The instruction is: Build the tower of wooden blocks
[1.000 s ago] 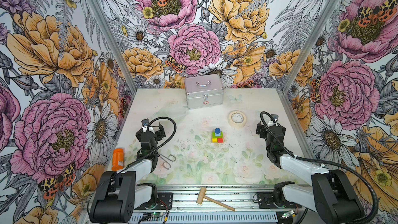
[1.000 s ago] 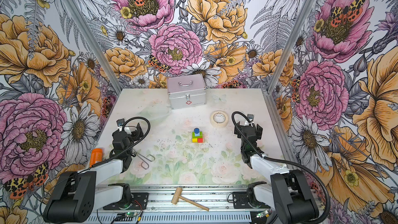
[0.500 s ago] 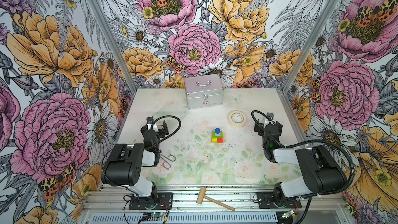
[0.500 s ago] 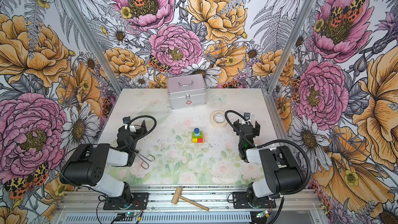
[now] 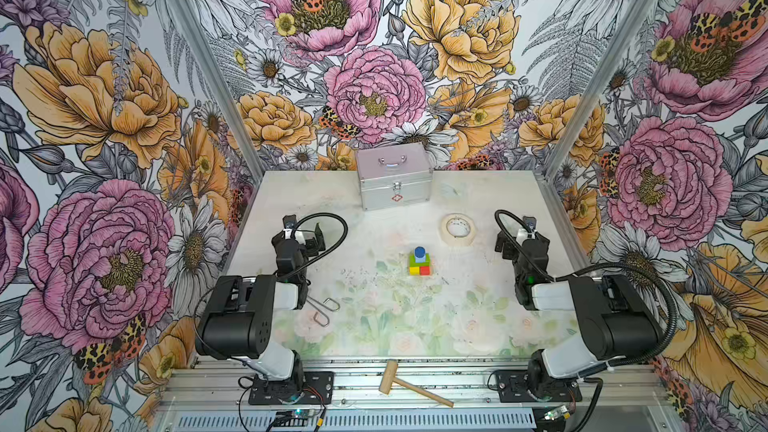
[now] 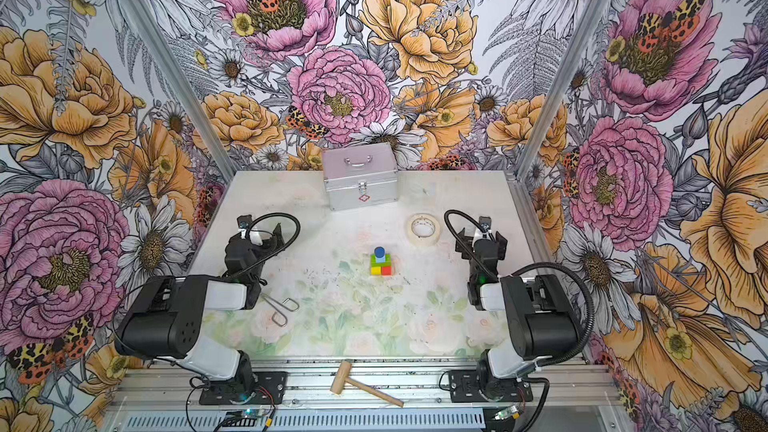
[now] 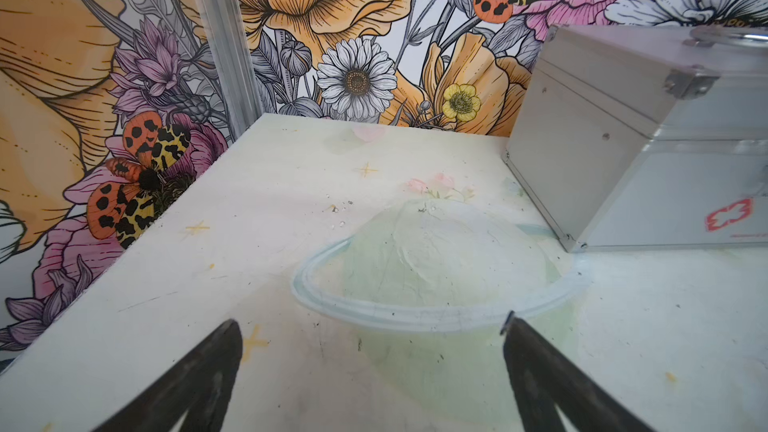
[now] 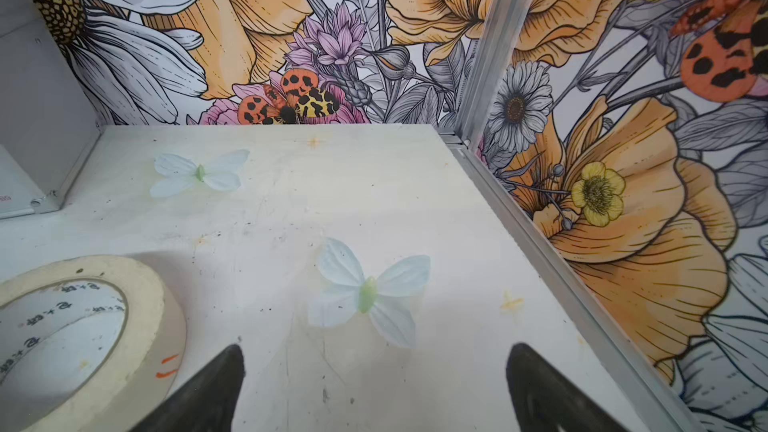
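The tower stands mid-table in both top views. Its yellow and red bar ends face the front, with a green bar, a light blue cube and a dark blue cylinder stacked above them. My left gripper hangs open well left of the tower. Its wrist view shows only bare table between its fingers. My right gripper is open far to the tower's right, and nothing lies between its fingers. Neither gripper touches a block.
A silver metal case stands at the back. A masking tape roll lies between the case and my right gripper. A wire clip lies by the left arm. A wooden mallet rests on the front rail.
Both arms have swung their elbows forward toward the table. Both grippers stay open. The tower has not moved.
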Robot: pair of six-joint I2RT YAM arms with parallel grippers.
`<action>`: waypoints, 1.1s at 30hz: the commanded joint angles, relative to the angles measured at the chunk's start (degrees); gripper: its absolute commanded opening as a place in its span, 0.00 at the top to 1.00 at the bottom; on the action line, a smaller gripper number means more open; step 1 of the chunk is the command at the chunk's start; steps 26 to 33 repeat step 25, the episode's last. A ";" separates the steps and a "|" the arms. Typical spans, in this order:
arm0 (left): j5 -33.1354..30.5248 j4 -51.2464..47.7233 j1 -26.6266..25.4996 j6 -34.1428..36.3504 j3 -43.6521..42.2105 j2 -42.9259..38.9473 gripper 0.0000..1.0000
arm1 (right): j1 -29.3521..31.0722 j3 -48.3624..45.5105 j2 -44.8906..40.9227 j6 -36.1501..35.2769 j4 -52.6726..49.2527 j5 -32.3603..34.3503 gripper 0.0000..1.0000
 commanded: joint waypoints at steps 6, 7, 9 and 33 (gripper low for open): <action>1.56 -0.19 0.54 -0.08 0.32 -0.48 0.01 | -0.74 0.90 -0.13 1.78 -0.77 -2.12 0.00; 1.41 -0.19 0.43 -0.06 0.32 -0.48 0.01 | -0.73 0.89 -0.18 1.81 -0.77 -2.11 0.00; 1.40 -0.20 0.39 -0.03 0.32 -0.48 0.01 | -0.69 0.92 -0.18 1.76 -0.73 -2.09 0.00; 1.46 -0.22 0.44 -0.03 0.32 -0.50 0.01 | -0.70 1.01 -0.13 1.82 -0.94 -2.19 0.00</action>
